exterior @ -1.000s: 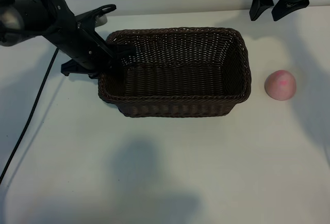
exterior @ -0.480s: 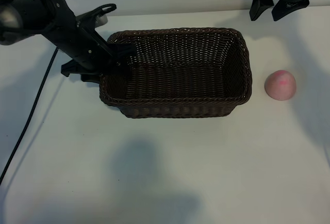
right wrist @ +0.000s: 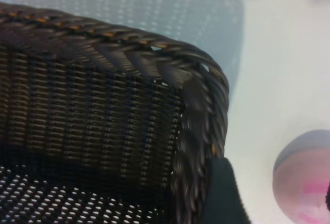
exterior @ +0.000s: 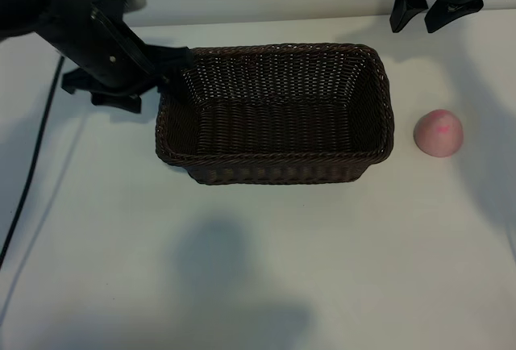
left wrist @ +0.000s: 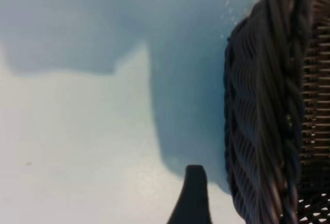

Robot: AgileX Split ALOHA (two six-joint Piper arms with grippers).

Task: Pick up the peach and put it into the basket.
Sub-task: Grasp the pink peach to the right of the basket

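Though near right gripper, peach untouched.

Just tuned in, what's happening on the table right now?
The left gripper has let go of the basket at its left end and lifted clear, jaws open and holding nothing. The basket has barely moved and is empty. The peach sits untouched on the table to the basket's right. The right gripper hangs above the table's far right edge, jaws open, not yet reaching for the peach.
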